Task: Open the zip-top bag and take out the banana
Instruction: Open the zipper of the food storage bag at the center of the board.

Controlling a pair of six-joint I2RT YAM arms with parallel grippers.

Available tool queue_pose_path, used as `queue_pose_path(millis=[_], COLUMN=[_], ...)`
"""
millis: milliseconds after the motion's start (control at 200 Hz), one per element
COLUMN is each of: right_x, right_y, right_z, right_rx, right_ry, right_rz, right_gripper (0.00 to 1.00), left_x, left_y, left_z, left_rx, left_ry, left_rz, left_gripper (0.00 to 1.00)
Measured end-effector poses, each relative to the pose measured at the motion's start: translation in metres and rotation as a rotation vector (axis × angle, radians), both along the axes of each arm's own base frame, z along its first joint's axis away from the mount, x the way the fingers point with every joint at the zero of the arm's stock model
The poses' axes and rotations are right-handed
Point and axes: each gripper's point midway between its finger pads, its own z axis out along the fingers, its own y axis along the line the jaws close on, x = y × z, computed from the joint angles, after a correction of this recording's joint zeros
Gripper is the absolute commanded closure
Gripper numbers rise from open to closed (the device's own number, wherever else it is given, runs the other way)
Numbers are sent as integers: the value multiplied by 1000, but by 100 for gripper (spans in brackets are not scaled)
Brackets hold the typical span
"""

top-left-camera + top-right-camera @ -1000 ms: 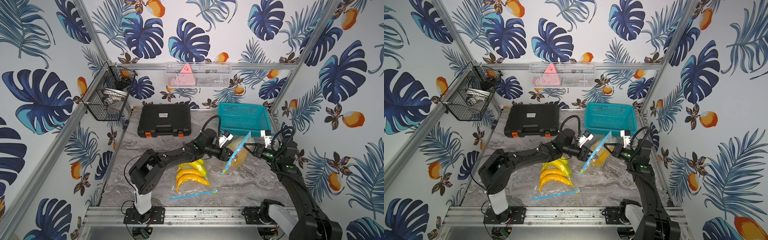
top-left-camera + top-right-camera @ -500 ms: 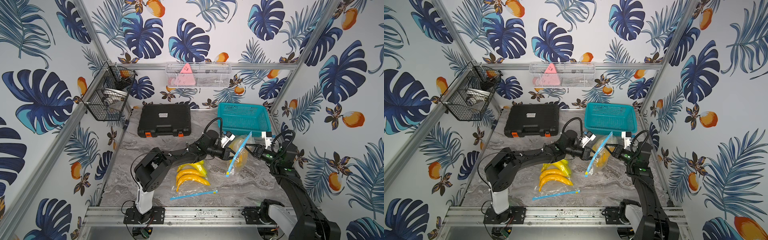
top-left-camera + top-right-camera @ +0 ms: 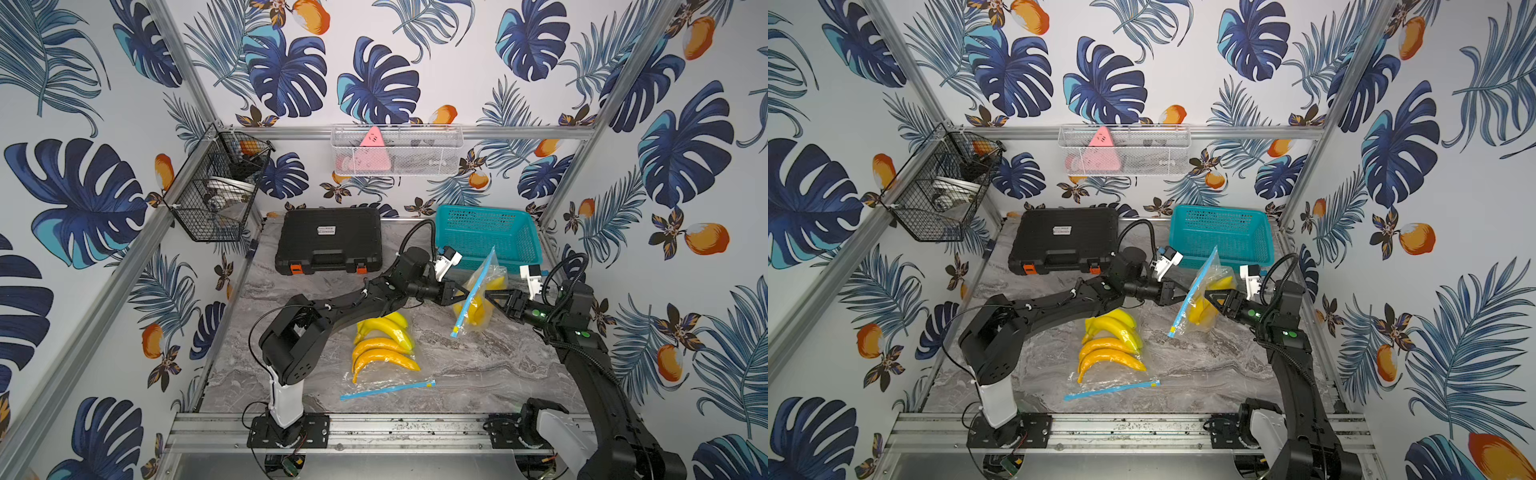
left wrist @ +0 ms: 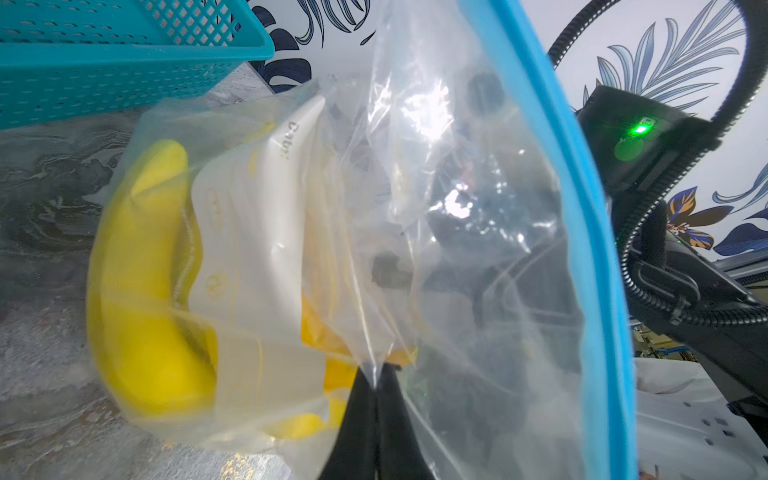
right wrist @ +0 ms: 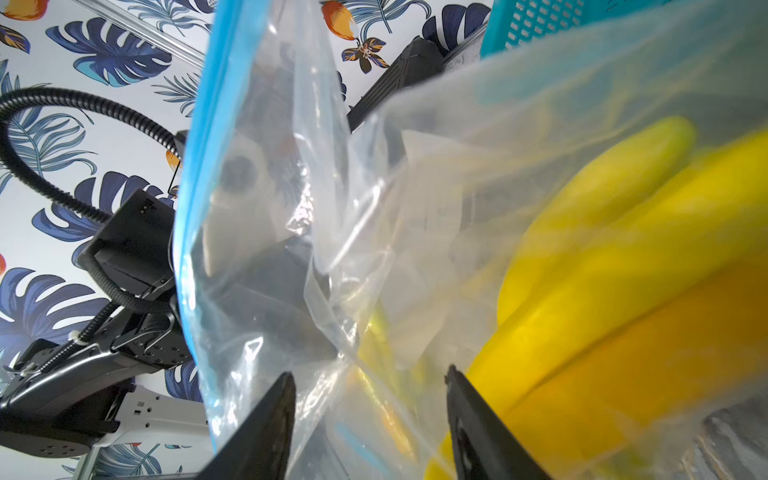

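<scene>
Marbled grey tabletop (image 3: 478, 365) lies under both my arms, boxed in by leaf-papered walls. My left gripper (image 4: 375, 380) is pinched tight on a fold of clear film of the zip-top bag (image 3: 486, 272). I judge that pinch is there to hold one wall of the bag steady so the other can be drawn away from it. Facing it from the far side, my right gripper (image 5: 369, 372) stands with its jaws apart. Loose film lies in the gap between them but is not clamped, so only my left side carries the bag. The bag stands on edge between my two wrists with its blue zip strip (image 4: 579, 216) running slantwise upward. The strip looks like a single closed band, so I take the seal to be unopened. The banana (image 4: 137, 270) sits inside, bunched in the low part of the bag away from the strip. Whether the bag's bottom edge touches the marble I cannot tell. Just behind the bag is a teal basket (image 3: 482, 212), which crowds any pull in that direction, and my own arms meet closely across the film. Farther off, a black case (image 3: 328, 241) lies against the back wall. Nearer the front, more yellow bananas (image 3: 386, 345) lie by a second clear bag with its own blue zip (image 3: 386, 386). Whether they are in it or on it I cannot tell.
</scene>
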Motion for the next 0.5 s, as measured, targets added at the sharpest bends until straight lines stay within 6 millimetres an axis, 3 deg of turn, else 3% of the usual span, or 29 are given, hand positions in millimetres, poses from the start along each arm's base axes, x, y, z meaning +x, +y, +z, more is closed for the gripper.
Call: queue_pose_path(millis=[130,255,335,440,500], right_x=[0,8,13,17,17], right_y=[0,-1,-2,-1,0], right_z=[-3,-6,-6,-2,1], right_rx=[2,13,24,37,38], right_ry=[3,10,11,-3,-10], right_rz=[-2,-5,-3,9,12], right_gripper=[49,78,90,100,100], left_x=[0,-1,0,1,2], left_y=[-1,-2,-3,-4,-5], left_z=[1,2,4,8,13], left_rx=[-10,-23,-28,-35,-39], left_ry=[-1,15,11,4,-5], left_rz=[-6,-13,-14,-13,-13], left_gripper=[100,100,100,100,100])
